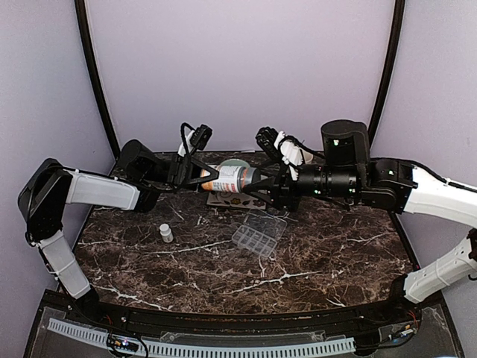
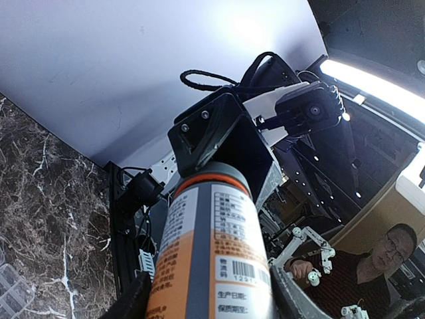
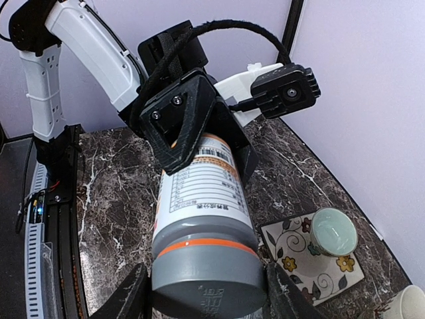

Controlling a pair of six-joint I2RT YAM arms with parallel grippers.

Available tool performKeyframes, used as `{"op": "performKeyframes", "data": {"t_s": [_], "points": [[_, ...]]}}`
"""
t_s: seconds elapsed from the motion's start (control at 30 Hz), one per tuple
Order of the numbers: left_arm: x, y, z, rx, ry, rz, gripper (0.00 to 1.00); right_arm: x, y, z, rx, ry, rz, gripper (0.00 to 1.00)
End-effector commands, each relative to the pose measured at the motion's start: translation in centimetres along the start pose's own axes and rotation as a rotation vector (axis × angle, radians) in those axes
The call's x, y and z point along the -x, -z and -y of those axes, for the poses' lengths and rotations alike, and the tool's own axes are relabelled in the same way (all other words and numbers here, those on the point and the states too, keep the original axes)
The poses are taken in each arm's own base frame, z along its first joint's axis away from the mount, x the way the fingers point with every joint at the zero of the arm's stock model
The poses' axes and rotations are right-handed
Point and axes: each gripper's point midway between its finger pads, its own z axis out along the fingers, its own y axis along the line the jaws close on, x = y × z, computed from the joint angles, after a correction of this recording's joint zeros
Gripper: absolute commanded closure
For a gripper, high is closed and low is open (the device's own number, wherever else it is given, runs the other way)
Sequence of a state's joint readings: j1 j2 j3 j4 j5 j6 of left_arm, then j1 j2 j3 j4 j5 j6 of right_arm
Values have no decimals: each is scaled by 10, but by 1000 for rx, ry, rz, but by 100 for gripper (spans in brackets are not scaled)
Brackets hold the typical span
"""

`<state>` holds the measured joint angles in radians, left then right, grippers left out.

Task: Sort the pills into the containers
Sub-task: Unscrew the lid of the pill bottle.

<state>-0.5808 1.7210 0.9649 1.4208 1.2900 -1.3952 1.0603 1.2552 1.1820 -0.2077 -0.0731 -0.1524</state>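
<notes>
Both arms are holding the orange bottle [image 1: 226,179] level over the far side of the table [image 1: 149,265], its long axis running left to right. The left gripper [image 1: 195,174] is clamping the body and the right gripper [image 1: 258,181] is gripping the grey cap [image 3: 206,269] at the right end. The pill box [image 1: 257,235] is lying open on the near side, under the cap end, closer to the right arm. No pills are showing, and I'd guess they're inside the bottle.

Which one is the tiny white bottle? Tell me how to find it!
Start at the dark marble table and look at its left half. The tiny white bottle stands upright there by itself, left of the clear pill box. Unlike the big orange bottle lifted above the table, it is plain white, far smaller, and nothing touches it.
</notes>
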Motion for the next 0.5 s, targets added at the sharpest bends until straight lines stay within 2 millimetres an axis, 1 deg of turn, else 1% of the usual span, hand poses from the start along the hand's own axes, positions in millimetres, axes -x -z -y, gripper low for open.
{"op": "performKeyframes", "data": {"t_s": [0.0, 0.23, 0.47], "points": [[11, 3, 30, -38, -150, -9, 88, -17, 13, 21, -108, 21, -91, 87], [12, 3, 31, -39, -152, -6, 88, -15, 12, 20, -102, 16, -75, 86], [11, 3, 32, -43, -151, -10, 88, -17, 11, 21, -109, 22, -83, 83]]}}
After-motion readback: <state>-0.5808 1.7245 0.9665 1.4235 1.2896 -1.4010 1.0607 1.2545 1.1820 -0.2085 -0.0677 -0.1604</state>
